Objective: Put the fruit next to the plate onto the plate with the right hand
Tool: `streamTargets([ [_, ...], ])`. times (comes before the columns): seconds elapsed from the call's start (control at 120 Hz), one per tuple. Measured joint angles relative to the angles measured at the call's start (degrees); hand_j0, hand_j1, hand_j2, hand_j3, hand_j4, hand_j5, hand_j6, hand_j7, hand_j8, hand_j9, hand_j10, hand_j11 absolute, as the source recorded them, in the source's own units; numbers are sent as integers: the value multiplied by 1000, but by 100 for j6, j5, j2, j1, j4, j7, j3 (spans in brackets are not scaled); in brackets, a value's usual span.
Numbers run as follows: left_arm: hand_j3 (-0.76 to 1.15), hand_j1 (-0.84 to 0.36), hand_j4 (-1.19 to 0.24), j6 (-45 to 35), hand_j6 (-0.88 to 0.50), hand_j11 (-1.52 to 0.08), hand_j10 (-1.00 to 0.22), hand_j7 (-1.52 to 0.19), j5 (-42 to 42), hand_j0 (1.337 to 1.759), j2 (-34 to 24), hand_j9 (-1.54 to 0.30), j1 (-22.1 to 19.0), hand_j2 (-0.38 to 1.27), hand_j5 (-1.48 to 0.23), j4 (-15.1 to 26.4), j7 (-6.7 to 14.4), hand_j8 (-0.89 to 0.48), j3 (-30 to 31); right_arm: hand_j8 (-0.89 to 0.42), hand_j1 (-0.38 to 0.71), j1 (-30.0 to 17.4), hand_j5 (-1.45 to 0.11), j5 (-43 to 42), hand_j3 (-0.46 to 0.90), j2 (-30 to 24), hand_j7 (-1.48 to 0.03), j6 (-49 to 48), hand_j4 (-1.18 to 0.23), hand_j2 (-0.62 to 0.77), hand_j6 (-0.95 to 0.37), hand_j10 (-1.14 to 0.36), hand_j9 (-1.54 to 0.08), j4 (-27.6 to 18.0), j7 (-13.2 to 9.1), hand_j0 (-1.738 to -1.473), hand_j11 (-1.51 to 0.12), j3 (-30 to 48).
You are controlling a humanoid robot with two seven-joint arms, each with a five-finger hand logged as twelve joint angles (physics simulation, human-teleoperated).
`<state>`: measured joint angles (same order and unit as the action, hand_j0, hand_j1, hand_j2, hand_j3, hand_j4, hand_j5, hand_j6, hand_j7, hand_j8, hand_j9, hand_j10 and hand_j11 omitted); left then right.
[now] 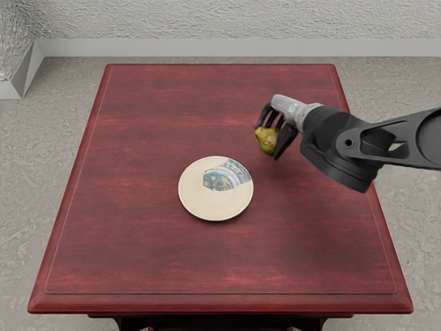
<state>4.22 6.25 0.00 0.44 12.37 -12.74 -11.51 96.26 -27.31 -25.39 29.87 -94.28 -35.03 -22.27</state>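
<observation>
reddish-brown rectangular wooden table (138,262) is filling most of the view, its front edge lying closest to the camera and its far edge running below a pale grey textured wall (227,17). at the far left, a light grey angled block (17,72) is sitting on the speckled grey floor (41,207), near the table's back corner. moving right, a round cream-coloured plate (203,200) is lying flat near the middle of the tabletop, carrying a blue-grey patterned patch (224,176) on its upper right part. right of the plate and a little further back, a small yellowish-green lumpy fruit (266,139) is sitting apart from the plate, clear of its rim. the right hand (278,127), pale grey at the wrist with dark fingers (286,143), is curling around the fruit from above and from both sides, gripping it. whether the fruit is touching the tabletop or hanging just over it is not showing clearly. further right, the bulky dark grey right arm (372,145) is reaching in from the right edge, its rounded joint hanging over the table's right side.
</observation>
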Motion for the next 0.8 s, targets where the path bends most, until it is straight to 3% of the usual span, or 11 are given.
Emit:
streamTargets([
  [0.383, 0, 337, -10, 0, -10, -13, -10, -13, -1, 1658, 0, -13, -16, 2, -13, -6, 0, -10, 0, -450, 295, 591, -848, 655, 0, 693, -821, -18, -600, 349, -483, -629, -817, 65, -1, -1658, -815, 32],
  [0.8, 0, 337, -10, 0, -10, -13, -10, -13, -1, 1658, 0, -13, -61, 2, -13, -7, 0, -10, 0, -451, 284, 578, -847, 817, 0, 1453, -821, -60, -600, 318, -487, -622, -831, 462, 4, -1658, -831, 107],
])
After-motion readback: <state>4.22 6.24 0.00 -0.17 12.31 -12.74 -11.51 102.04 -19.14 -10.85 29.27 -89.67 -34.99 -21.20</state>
